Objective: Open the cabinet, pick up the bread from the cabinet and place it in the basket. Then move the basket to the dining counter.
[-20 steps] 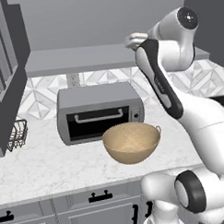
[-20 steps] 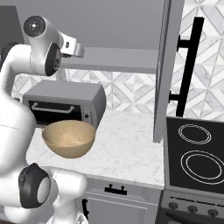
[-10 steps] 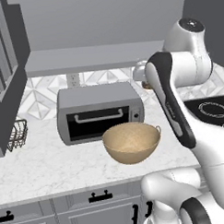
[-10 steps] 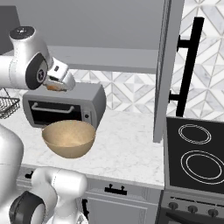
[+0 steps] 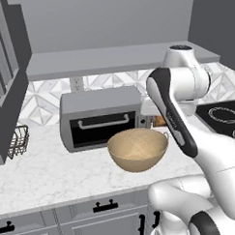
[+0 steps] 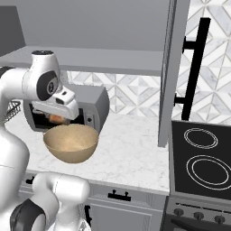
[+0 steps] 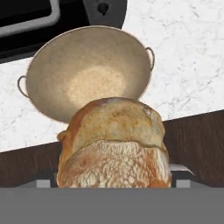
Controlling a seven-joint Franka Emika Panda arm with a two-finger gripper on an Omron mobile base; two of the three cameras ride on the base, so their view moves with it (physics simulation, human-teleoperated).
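My gripper point(image 5: 156, 119) hangs high on the near side of the basket point(image 5: 138, 148), not yet over its middle, shut on the bread point(image 7: 113, 144), a golden-brown crusty roll. In the hand view the bread hides the fingertips, and the round tan basket point(image 7: 87, 74) lies empty beyond it with its two small rim handles. From the right base view the bread point(image 6: 55, 118) peeks out under the white hand. The cabinet point(image 5: 112, 59) stands open above, its grey shelf bare, and its door point(image 6: 169, 67) swings out at the right. The dining counter is out of view.
A grey toaster oven point(image 5: 97, 118) stands right behind the basket on the marble worktop point(image 5: 54, 170). A dark wire basket point(image 5: 18, 140) sits at the far left. A black stove top point(image 6: 200, 158) lies to the right, past the open door with its black bar handle point(image 6: 196, 67).
The hand has come down from the cabinet shelf with the bread in it and now hangs high, still short of the basket on its near side. The basket and the oven have not moved.
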